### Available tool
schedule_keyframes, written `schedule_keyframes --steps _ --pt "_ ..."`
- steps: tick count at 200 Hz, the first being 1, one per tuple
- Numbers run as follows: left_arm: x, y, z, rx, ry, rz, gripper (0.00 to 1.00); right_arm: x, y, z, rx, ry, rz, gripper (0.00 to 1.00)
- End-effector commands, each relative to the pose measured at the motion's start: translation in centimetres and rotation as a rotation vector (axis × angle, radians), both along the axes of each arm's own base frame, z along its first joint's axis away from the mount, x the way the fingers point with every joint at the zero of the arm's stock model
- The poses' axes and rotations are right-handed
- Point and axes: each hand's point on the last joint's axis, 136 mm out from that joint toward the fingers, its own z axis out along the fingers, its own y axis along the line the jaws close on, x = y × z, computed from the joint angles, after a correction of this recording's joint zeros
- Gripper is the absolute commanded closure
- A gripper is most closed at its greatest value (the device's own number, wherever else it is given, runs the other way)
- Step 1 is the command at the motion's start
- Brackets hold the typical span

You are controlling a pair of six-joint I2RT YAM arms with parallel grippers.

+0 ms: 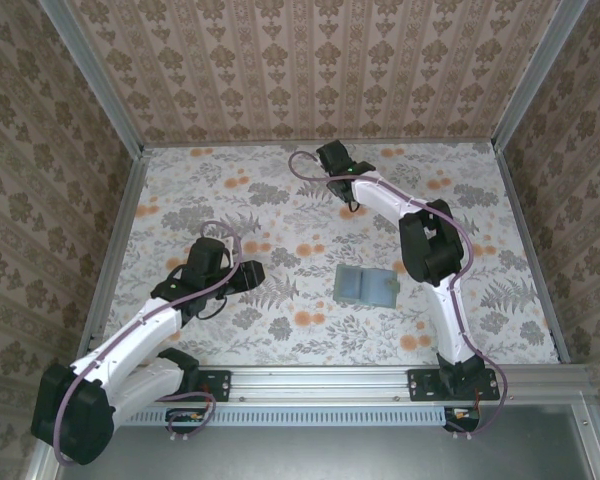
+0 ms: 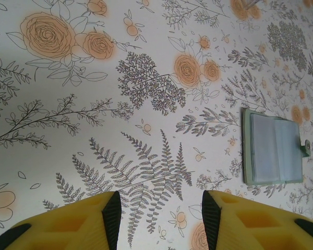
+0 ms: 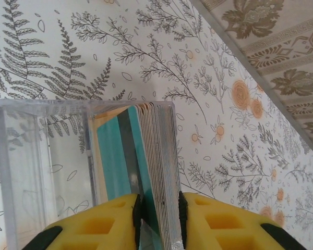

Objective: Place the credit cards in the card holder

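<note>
Up close, the right gripper (image 3: 160,221) had its yellow fingers (image 3: 99,226) drawn in narrow around a tight stack of credit cards (image 3: 151,156), which stood on edge inside a clear stand (image 3: 41,151). The dark pads seemed to lie against the outer cards on both sides, as far as the bottom edge of the right wrist view let one judge. A teal card face showed on the left of the stack, with pale card edges packed close beside it on the right. The stand rested on the flowered table (image 1: 230,190), near the patterned wall (image 3: 271,31). The left gripper (image 2: 159,213) hung above a bare stretch of the table, its jaws partly spread and nothing between them. The card holder (image 1: 367,287) lay flat and opened out on the table, its two halves spread and a small clasp tab at one end. From above it sat between the two arms, nearer the right arm's elbow and well apart from both grippers. In the left wrist view it lay off to the right of the open jaws.
</note>
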Motion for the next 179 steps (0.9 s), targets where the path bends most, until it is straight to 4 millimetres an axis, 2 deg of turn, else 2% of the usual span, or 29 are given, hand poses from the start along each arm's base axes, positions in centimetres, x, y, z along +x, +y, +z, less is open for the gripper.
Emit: schedule_keyframes --steps 1,20,44,62,91,133,158,179 --pt "0.6 0.1 1.5 -0.003 -0.057 -0.006 0.52 0.1 -0.6 3.6 -0.012 -0.073 -0.017 0.78" --pt "0.6 0.1 1.6 0.001 -0.068 -0.013 0.52 -0.1 -0.3 3.2 0.007 -0.055 -0.009 0.91" --pt "0.6 0.2 1.7 0.003 -0.079 -0.011 0.52 -1.0 0.6 3.2 0.094 -0.025 0.013 1.0" --pt "0.6 0.5 2.1 0.01 -0.1 -0.007 0.52 -1.8 1.2 4.3 0.185 -0.045 0.027 1.0" --pt "0.8 1.0 2.9 0.019 -0.134 0.006 0.52 -2.6 0.7 5.6 0.312 -0.029 -0.001 1.0" --pt "1.3 -0.3 3.2 -0.018 -0.125 -0.037 0.51 -4.2 0.5 7.7 0.579 0.017 -0.048 1.0" --pt "1.7 -2.6 3.7 -0.108 -0.116 -0.102 0.51 -6.9 0.9 9.0 0.797 0.048 -0.079 1.0" --pt "2.0 -4.2 3.5 -0.129 -0.095 -0.153 0.51 -11.1 1.4 9.3 0.948 0.085 -0.082 1.0"
